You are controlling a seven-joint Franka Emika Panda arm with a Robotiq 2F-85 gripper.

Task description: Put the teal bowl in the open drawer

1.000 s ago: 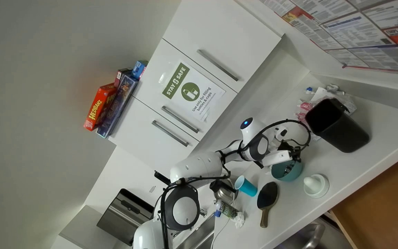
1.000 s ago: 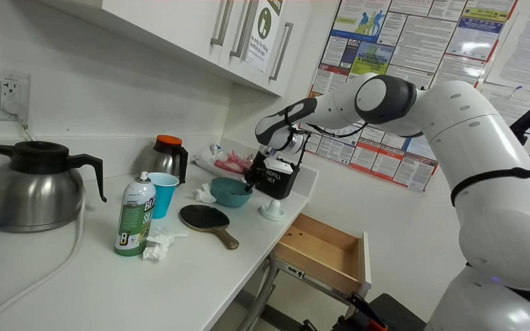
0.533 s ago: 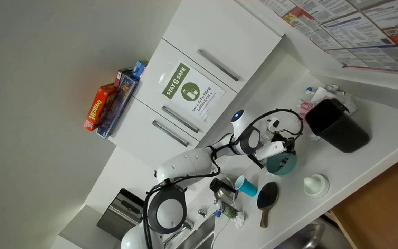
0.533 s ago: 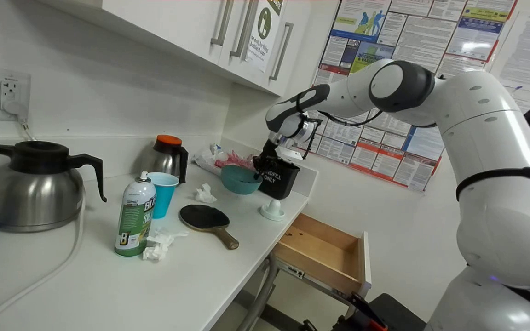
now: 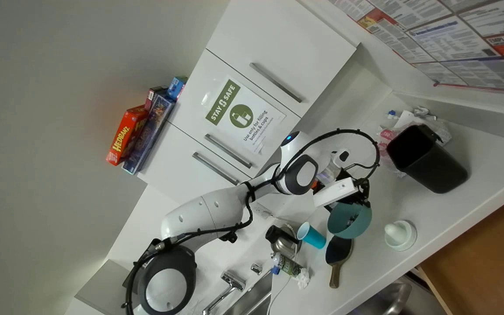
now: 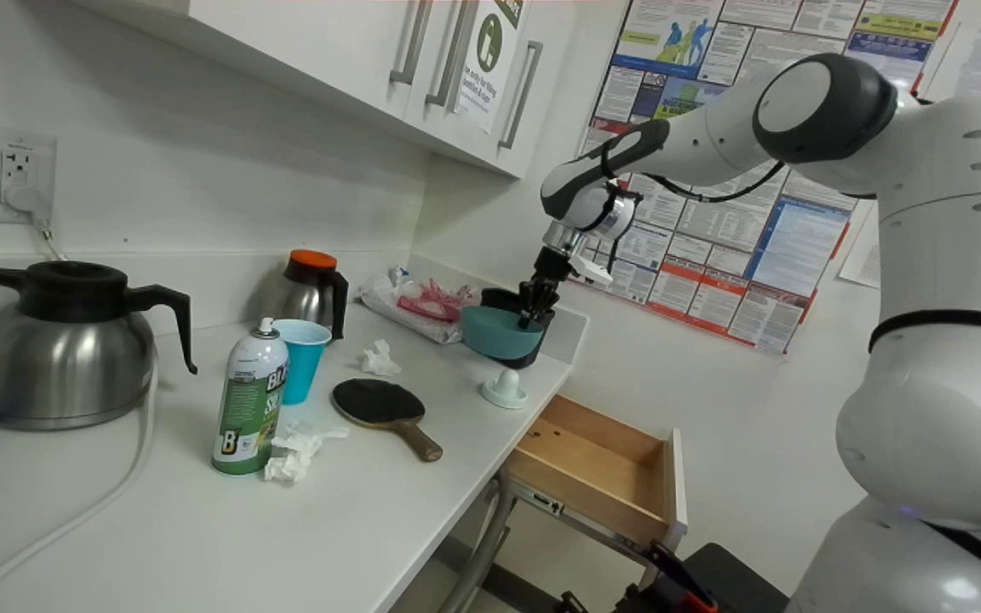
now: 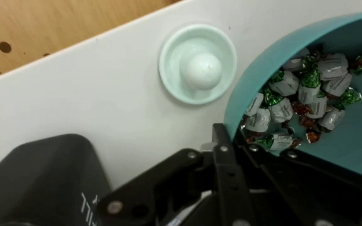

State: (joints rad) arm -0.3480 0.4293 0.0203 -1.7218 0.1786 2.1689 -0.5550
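The teal bowl (image 6: 495, 335) holds several wrapped candies and shows in both exterior views (image 5: 361, 227). In the wrist view the bowl (image 7: 341, 153) fills the right side. My gripper (image 7: 230, 134) is shut on its near wall, with one finger outside and one inside. The gripper also shows at the bowl's rim in an exterior view (image 6: 528, 318). The bowl hangs above the counter, in front of the black bin. The open wooden drawer (image 6: 601, 455) is below the counter edge, with nothing seen inside. A part of the drawer (image 7: 74, 18) shows in the wrist view.
A pale mint dish with a dome (image 6: 505, 392) stands between bowl and drawer. The black bin (image 5: 431, 162) is beside the bowl. A paddle (image 6: 380, 403), a blue cup (image 6: 303, 366), a spray can (image 6: 250, 404) and jugs stand along the counter (image 6: 201, 528).
The bowl has come up off the counter in my gripper and moved toward the bin and drawer side in an exterior view. The arm has drawn back with it. The drawer has not moved.
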